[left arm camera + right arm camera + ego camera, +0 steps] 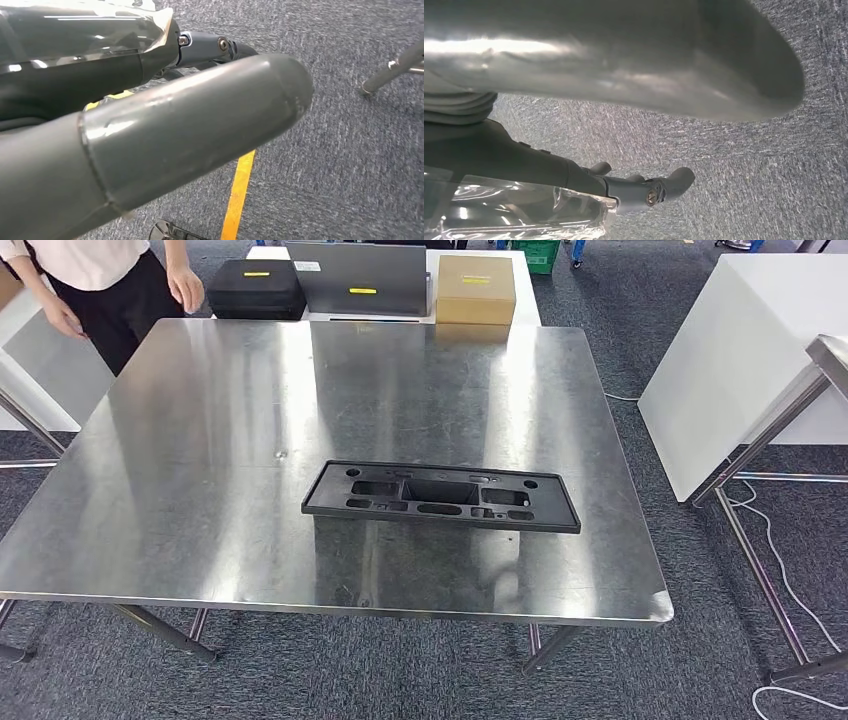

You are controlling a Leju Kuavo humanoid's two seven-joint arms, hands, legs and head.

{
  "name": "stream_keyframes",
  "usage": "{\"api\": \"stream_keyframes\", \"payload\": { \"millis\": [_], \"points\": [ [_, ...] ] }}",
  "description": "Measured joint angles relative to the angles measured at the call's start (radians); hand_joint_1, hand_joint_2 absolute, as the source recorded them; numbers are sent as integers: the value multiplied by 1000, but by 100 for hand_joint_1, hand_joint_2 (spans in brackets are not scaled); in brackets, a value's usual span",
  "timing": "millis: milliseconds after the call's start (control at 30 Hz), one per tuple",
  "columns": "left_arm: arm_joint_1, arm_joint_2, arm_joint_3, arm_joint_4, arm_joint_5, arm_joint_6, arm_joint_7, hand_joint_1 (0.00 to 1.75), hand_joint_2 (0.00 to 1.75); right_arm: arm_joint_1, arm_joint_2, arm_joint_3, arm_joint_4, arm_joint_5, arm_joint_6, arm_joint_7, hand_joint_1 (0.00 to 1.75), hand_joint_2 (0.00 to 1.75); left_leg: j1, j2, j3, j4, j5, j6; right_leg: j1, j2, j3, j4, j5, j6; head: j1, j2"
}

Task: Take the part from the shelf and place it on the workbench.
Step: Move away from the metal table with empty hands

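A long black plastic part (441, 496) with several cut-outs lies flat on the steel workbench (200, 440), a little right of centre and toward the near edge. Nothing touches it. In the left wrist view my left hand (190, 125) hangs over grey carpet with its thumb and darker fingers (220, 47) stretched out, holding nothing. My right hand (624, 75) likewise hangs above the carpet in the right wrist view, its fingers (659, 187) apart and only slightly bent, with nothing in it.
A person (100, 280) stands at the bench's far left corner. Behind the bench are a black case (256, 288), a grey case (358, 278) and a cardboard box (475, 288). A white cabinet (740, 360) and another steel table (830, 355) stand to the right.
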Motion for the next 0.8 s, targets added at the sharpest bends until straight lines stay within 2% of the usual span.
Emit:
{"api": "stream_keyframes", "payload": {
  "millis": [333, 800],
  "points": [
    [0, 5, -17, 0, -16, -7, -10, 0, 0, 0, 2, -8, 9, -3, 0, 38, 0, 0, -1, 0, 0, 0, 0, 0, 0, 0, 0, 0, 0, 0, 0, 0],
    [0, 10, -25, 0, -23, -11, -12, 0, 0, 0, 3, -9, 12, -4, 0, 40, 0, 0, -2, 0, 0, 1, -1, 1, -1, 0, 1, 0, 0, 0, 0, 0]
  ]
}}
